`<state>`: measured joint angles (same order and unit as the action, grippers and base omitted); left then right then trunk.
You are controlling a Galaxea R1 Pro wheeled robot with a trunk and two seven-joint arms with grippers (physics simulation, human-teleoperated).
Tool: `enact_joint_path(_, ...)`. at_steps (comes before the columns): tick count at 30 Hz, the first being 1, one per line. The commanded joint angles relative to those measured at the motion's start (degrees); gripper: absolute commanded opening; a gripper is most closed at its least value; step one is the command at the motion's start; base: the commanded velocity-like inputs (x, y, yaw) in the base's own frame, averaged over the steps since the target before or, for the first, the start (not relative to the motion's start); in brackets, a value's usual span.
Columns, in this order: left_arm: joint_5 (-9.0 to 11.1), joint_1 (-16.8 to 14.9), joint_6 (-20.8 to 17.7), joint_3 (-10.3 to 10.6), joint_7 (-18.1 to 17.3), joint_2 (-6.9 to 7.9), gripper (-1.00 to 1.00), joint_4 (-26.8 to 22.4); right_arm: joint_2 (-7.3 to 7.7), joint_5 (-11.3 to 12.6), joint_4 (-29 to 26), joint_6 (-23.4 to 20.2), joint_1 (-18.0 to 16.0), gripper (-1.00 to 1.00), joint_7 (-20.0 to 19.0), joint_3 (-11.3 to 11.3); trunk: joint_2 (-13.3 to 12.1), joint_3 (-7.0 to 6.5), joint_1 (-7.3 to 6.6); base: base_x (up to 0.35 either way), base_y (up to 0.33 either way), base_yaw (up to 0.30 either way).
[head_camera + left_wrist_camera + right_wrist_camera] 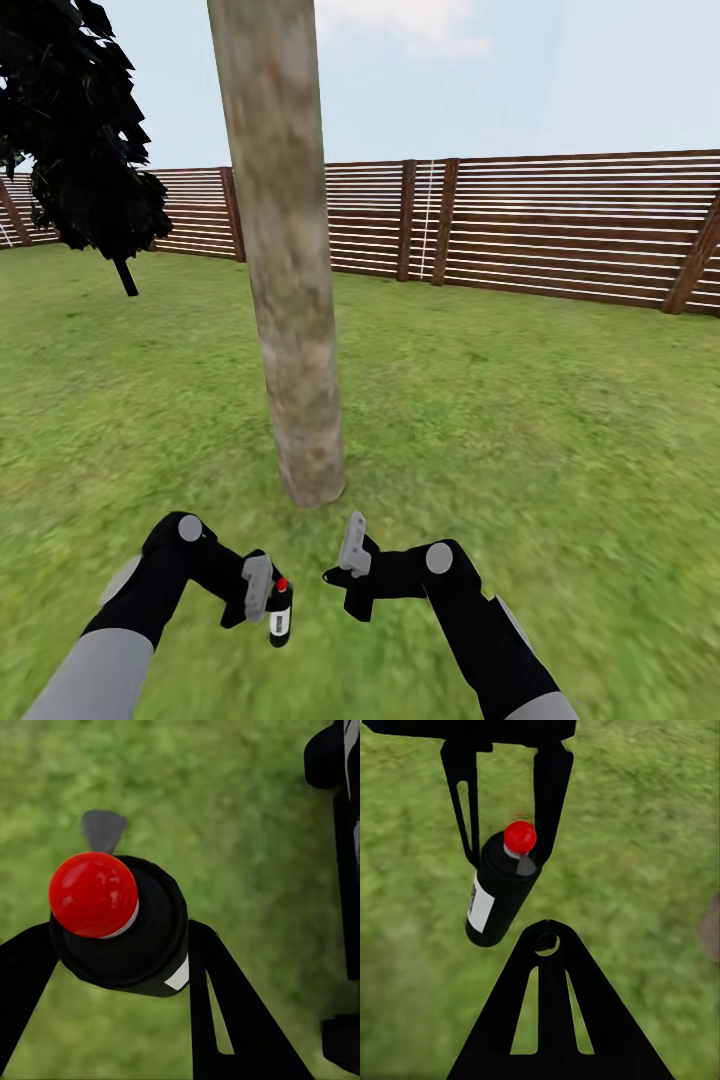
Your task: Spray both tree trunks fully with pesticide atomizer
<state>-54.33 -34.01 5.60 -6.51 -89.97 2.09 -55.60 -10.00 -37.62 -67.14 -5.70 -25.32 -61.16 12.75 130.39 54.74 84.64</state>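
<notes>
Gripping the pesticide atomizer (280, 612) off the grass, the left end effector (262, 592) has the pickup done, its red-capped bottle held low, just near of the tree trunk (285, 260). The right end effector (345, 560) hangs closed and empty beside it. Judging by the trunk's bare bark, spraying both trees is left; a 2nd tree (85, 130) stands far left.

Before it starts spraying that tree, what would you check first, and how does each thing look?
1. Bottle held in left gripper: ok, fingers on both sides.
2. Trunk close ahead: ok, it rises just beyond both arms.
3. Nozzle aimed at trunk: cannot tell; the red cap shows, the opening does not.
4. Right gripper out of the way: ok, closed and apart from the bottle.
5. Trunk already covered: cannot tell; only mottled bark shows.
</notes>
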Motion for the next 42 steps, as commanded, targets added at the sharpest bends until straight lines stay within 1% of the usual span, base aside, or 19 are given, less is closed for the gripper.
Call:
enact_joint_path(1, 0.0, 0.0, -0.04, 0.0, 0.43, -0.48, -1.0, 0.03, 0.0, 0.0, 0.0, 0.01, -0.01, -1.0, 0.01, 0.02, 0.0, 0.0, 0.0, 0.0, 0.0, 0.0)
enact_joint_path(3, 0.03, 0.0, 0.01, 0.0, 1.22, -1.5, -1.0, 0.05, 0.0, 0.0, -0.04, 0.05, 0.01, -1.0, 0.05, 0.01, 0.0, 0.0, 0.0, 0.0, 0.0, 0.0)
enact_joint_path(4, 0.07, 0.0, 0.02, 0.02, 1.31, -1.69, -1.0, 0.07, 0.0, 0.0, -0.07, 0.01, 0.0, -1.0, 0.04, 0.0, 0.0, 0.0, 0.0, 0.0, 0.0, 0.0)
enact_joint_path(14, 0.69, 0.01, 0.32, 0.0, 0.47, -1.9, -1.0, 0.33, 0.0, 0.0, -0.04, 0.08, 0.01, -1.0, 0.05, 0.0, 0.0, 0.0, 0.0, 0.0, 0.0, 0.0)
enact_joint_path(15, 0.7, 0.05, 0.44, 0.01, 0.4, -2.21, -1.0, 0.37, 0.0, 0.0, -0.02, 0.08, 0.01, -1.0, 0.07, 0.0, 0.0, 0.0, 0.0, 0.0, 0.0, 0.0)
enact_joint_path(17, 0.49, 0.14, 0.63, 0.06, 0.47, -3.43, -1.0, 0.5, 0.0, 0.0, -0.01, 0.08, 0.01, -1.0, 0.07, 0.0, 0.0, 0.0, 0.0, 0.0, 0.0, 0.0)
enact_joint_path(19, 0.48, 0.17, 0.62, 0.08, 0.49, -3.9, -1.0, 0.53, 0.0, 0.0, -0.06, 0.08, 0.01, -1.0, 0.08, 0.0, 0.0, 0.0, 0.0, 0.0, 0.0, 0.0)
enact_joint_path(31, 0.91, 0.17, 0.49, 0.09, -0.03, -4.05, -1.0, 0.07, 0.0, -0.04, -0.01, 0.08, 0.01, -1.0, 0.08, 0.0, 0.0, 0.0, 0.0, 0.0, 0.0, 0.0)
enact_joint_path(35, 0.99, 0.17, 0.47, 0.09, -0.03, -4.83, -1.0, 0.12, 0.0, -0.05, -0.01, 0.06, 0.01, -1.0, 0.08, 0.0, 0.0, 0.0, 0.0, 0.0, 0.0, 0.0)
enact_joint_path(42, 1.06, 0.17, 0.38, 0.0, -0.03, -4.99, -1.0, 0.07, 0.0, -0.08, -0.01, 0.05, 0.01, -1.0, 0.08, 0.0, 0.0, 0.0, 0.0, 0.0, 0.0, 0.0)
